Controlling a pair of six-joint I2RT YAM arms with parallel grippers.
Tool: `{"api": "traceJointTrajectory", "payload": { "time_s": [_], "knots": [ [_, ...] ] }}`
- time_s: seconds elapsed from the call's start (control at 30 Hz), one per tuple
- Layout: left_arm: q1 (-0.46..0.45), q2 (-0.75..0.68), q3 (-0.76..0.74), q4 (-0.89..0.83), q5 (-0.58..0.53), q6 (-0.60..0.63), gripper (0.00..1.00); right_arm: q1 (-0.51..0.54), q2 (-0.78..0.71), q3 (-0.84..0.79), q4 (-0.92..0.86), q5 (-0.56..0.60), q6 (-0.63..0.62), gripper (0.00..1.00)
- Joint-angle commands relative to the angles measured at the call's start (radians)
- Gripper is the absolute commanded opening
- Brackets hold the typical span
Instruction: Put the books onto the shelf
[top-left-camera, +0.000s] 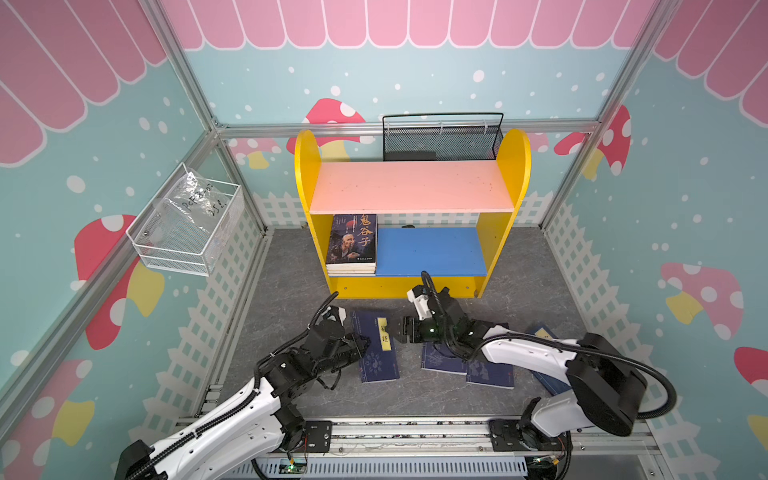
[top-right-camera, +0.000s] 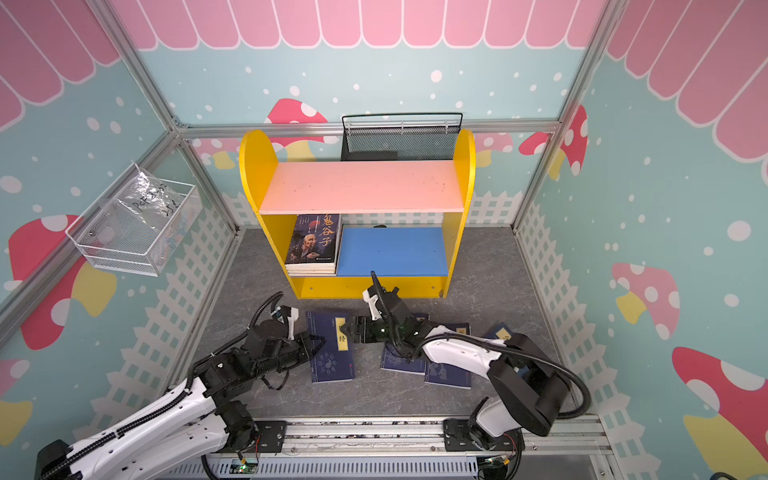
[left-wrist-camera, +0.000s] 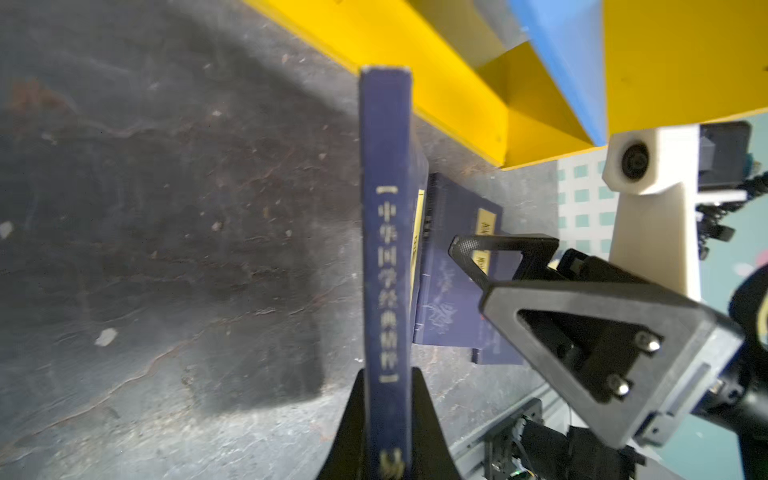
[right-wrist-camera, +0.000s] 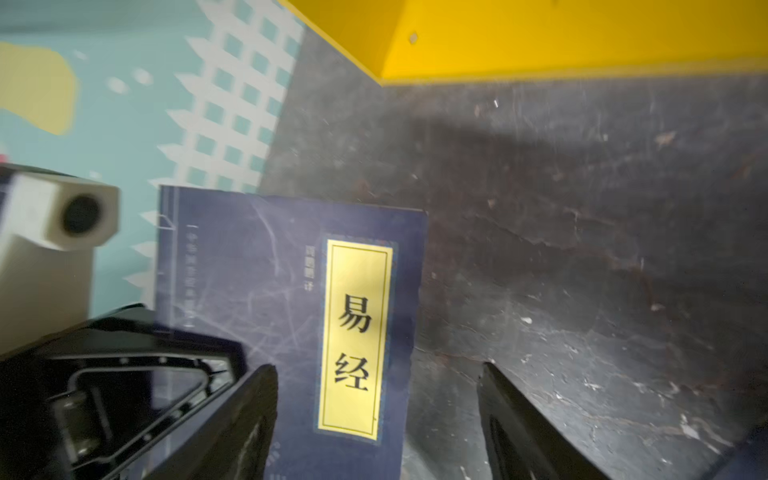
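1. Our left hand (left-wrist-camera: 386, 436) is clamped shut on the spine edge of a navy book (top-left-camera: 376, 353) with a yellow title label. The book sits just in front of the shelf (top-left-camera: 307, 178), above the grey counter (top-left-camera: 291, 291).
2. Our right hand (right-wrist-camera: 378, 399) stands wide open at the label side of that book. The label edge lies just beyond its fingertips (right-wrist-camera: 257, 399), and it has hold of nothing.
3. A small stack of books (top-left-camera: 351, 270) lies flat at the left end of the shelf's blue lower board (top-left-camera: 432, 251), with a dark-covered book (top-left-camera: 351, 241) on top.
4. More navy books (top-left-camera: 490, 372) lie overlapping on the counter, partly hidden under our right arm.
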Motion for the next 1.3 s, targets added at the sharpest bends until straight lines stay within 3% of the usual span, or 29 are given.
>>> {"api": "traceJointTrajectory", "payload": {
  "time_s": [0.0, 0.13, 0.23, 0.43, 0.73, 1.0, 1.27],
  "knots": [
    [0.014, -0.041, 0.143, 0.007, 0.076, 0.128, 0.0, -0.036, -0.124, -0.051, 0.069, -0.118, -0.084, 0.82],
    [0.033, -0.028, 0.28, 0.003, 0.154, 0.21, 0.0, -0.055, -0.259, -0.078, 0.106, -0.218, -0.111, 0.9],
    [0.047, 0.002, 0.344, 0.048, 0.234, 0.237, 0.0, -0.055, -0.31, -0.091, 0.134, -0.279, -0.097, 0.9],
    [0.076, 0.073, 0.408, 0.196, 0.424, 0.257, 0.0, -0.056, -0.362, -0.207, 0.402, -0.364, 0.012, 0.86],
    [0.113, 0.128, 0.421, 0.279, 0.575, 0.268, 0.0, -0.069, -0.391, -0.305, 0.608, -0.41, 0.136, 0.7],
    [0.13, 0.141, 0.422, 0.289, 0.593, 0.272, 0.0, -0.095, -0.399, -0.343, 0.659, -0.41, 0.191, 0.44],
    [0.135, 0.164, 0.421, 0.301, 0.626, 0.268, 0.0, -0.098, -0.371, -0.34, 0.756, -0.434, 0.208, 0.35]
  ]
}}
